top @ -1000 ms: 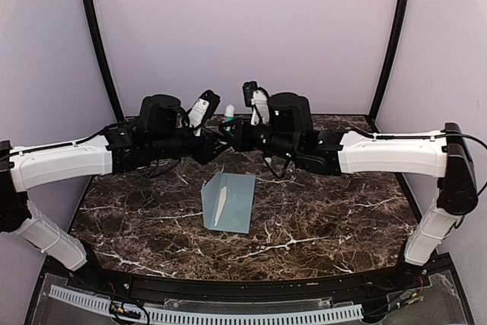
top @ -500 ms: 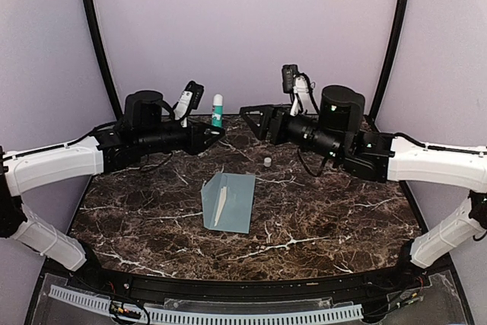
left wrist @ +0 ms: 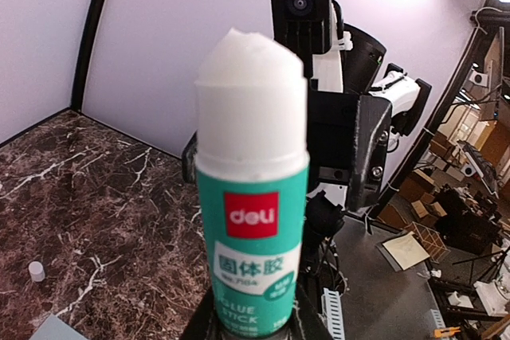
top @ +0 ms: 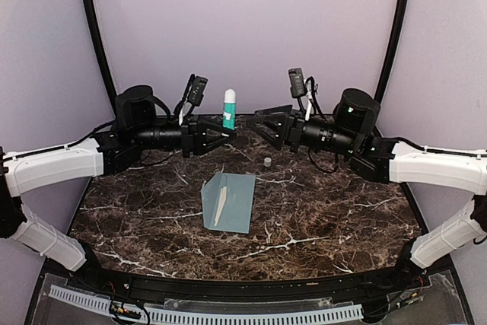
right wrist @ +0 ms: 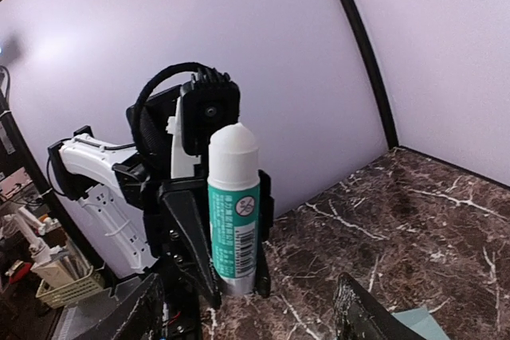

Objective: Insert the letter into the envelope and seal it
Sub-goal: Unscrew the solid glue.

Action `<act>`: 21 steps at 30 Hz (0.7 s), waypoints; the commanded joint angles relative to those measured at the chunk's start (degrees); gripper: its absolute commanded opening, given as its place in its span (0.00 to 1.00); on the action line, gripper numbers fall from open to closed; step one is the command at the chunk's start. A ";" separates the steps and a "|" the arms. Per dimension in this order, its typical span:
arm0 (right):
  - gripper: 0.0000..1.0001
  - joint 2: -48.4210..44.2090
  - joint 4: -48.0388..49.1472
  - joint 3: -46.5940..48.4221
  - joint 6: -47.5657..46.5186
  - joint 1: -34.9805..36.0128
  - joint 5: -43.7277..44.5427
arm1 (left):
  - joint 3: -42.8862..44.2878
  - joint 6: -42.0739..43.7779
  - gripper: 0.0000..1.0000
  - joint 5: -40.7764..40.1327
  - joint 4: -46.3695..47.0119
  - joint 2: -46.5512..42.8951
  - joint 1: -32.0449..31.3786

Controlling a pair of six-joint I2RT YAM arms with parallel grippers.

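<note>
1. Orientation. The flat pale blue-grey paper envelope (top: 232, 203) lies flat on the dark brown white-veined marble table (top: 342, 218). Its long axis runs from the far side toward my bases, skewed slightly. 1 narrow cream strip (top: 219, 205) runs along that axis on its left half. I cannot tell which way the flap points.

2. Position. The envelope lies near the table's centre, on the near side of both grippers and roughly between them. It is well apart from each and touches neither.

3. Appearance. The surface is plain and smooth, with straight edges. Each wrist view catches only 1 pale corner of it at the bottom edge.

4. Left gripper (top: 226, 133). It is clamped on the base of the white-and-green cylindrical glue stick (top: 229, 108), which stands upright above the table's far side. The stick is uncapped, with its white glue tip exposed.

5. Right gripper (top: 257, 121). Its jaws are spread and hold nothing. It faces the glue stick from just beside it, without contact.

6. A small white cylindrical cap (top: 267, 161) stands on the table between the envelope and the right gripper.
</note>
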 commanded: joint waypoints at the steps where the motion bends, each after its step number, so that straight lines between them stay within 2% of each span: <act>1: 0.66 3.21 5.18 4.21 -0.20 0.65 -11.77 | 1.25 -0.86 0.00 6.63 3.49 0.68 0.06; 9: 0.55 7.24 5.25 7.99 0.27 0.94 -12.23 | 1.87 -0.28 0.00 6.95 3.38 0.91 -0.54; 13: 0.44 9.32 5.58 9.13 0.63 1.30 -14.29 | 1.24 -0.81 0.00 6.87 4.91 0.72 -1.06; 21: 0.31 11.24 7.95 9.99 2.11 2.04 -14.65 | 1.84 -0.17 0.00 7.05 4.01 1.96 -1.48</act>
